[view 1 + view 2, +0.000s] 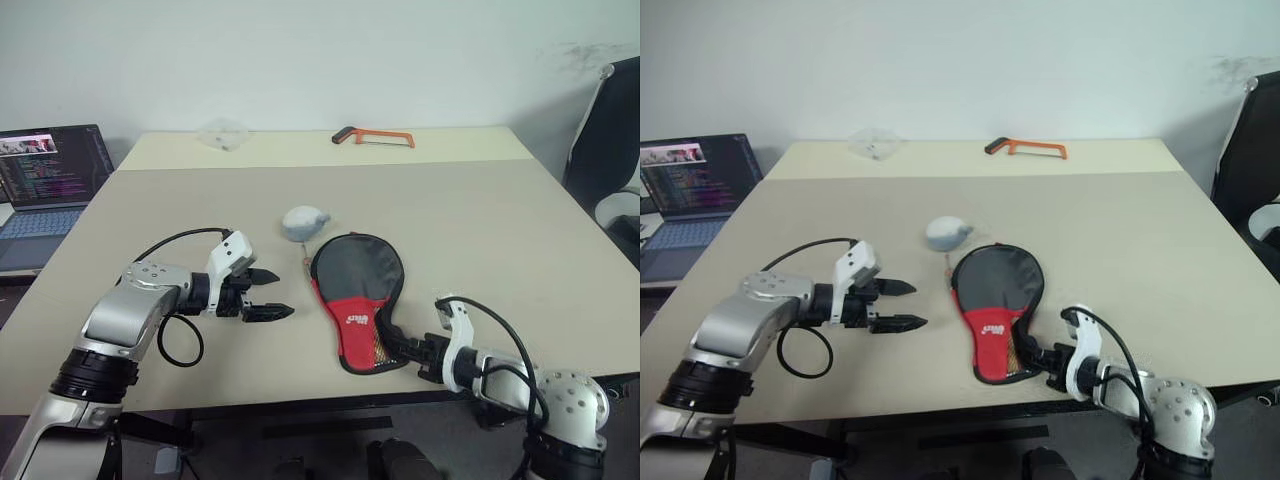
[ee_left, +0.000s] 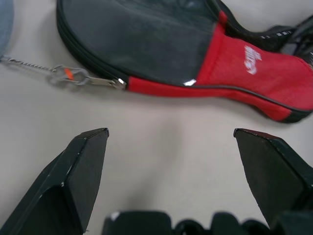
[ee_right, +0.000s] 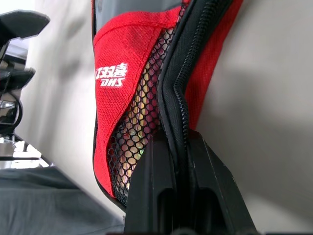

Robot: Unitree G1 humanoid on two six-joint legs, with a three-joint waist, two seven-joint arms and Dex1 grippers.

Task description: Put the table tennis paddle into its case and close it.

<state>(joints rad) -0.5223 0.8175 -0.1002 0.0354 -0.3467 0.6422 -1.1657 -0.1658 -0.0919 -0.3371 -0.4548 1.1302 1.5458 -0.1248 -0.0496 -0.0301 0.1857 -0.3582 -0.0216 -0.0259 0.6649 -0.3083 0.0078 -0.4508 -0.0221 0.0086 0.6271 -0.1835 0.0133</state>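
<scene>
Right hand (image 1: 408, 350) pinches case (image 1: 358, 292) edge — left hand (image 1: 270, 295) wide open, empty.

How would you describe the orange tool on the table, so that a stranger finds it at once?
Start from the beige table and look to its far edge, near the white wall. There, to the right of a small clear plastic item, lies the hacksaw, alone. It is the one thin orange frame with a dark handle, unlike the red and black case at the near edge.
</scene>
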